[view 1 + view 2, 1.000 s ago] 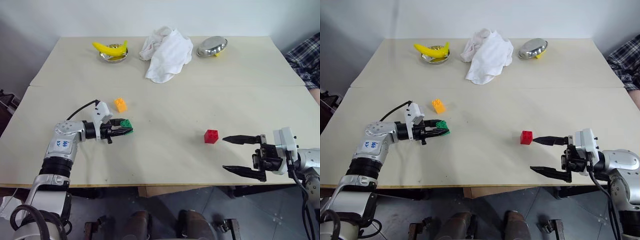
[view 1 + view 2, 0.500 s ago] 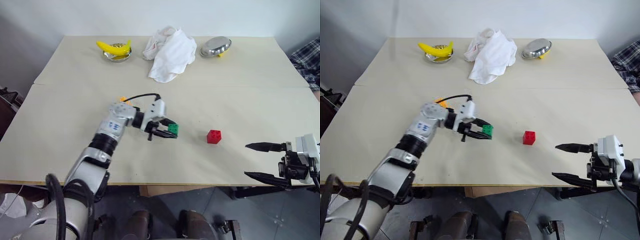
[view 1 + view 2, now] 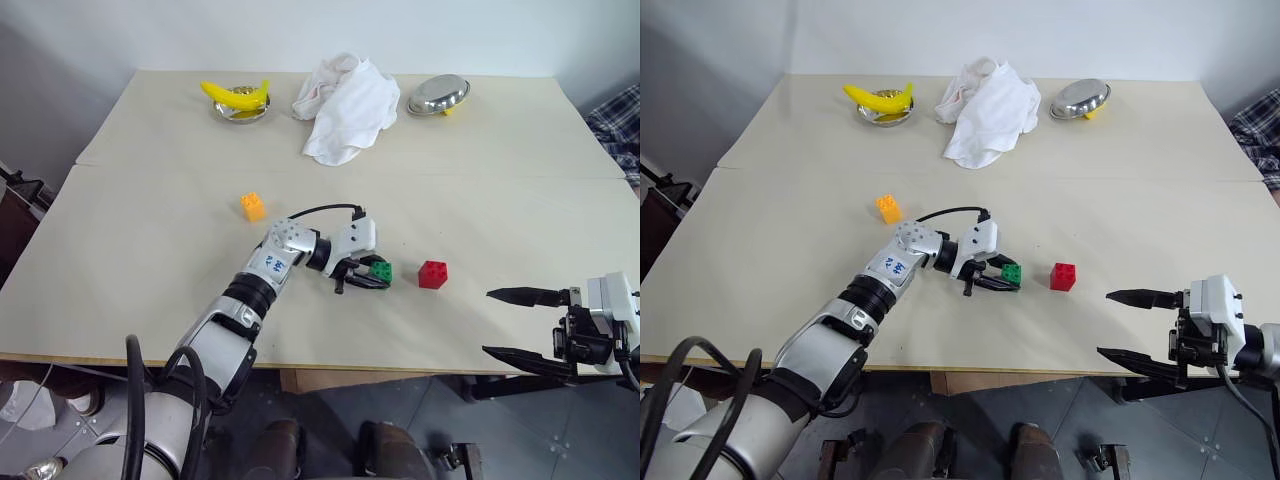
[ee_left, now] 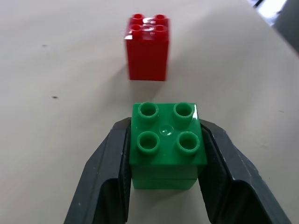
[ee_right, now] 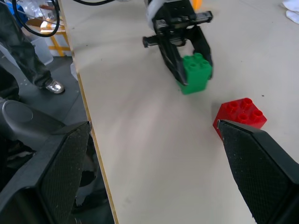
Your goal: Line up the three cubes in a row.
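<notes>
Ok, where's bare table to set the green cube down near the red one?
Bare table lies between the green cube in the left tool and the red cube, and nearer the front edge. Crowded only along the far edge: banana, cloth, bowl.

Left arm (image 3: 262, 285): silver-grey segmented casing, black joints, blue-lettered white label, looping black cable. Both grippers: white housing; left gripper (image 3: 370, 279) and right gripper (image 3: 520, 325) with tapered black fingers.

green cube (image 3: 381, 270), red cube (image 3: 433, 274), orange cube (image 3: 253, 206)
</notes>
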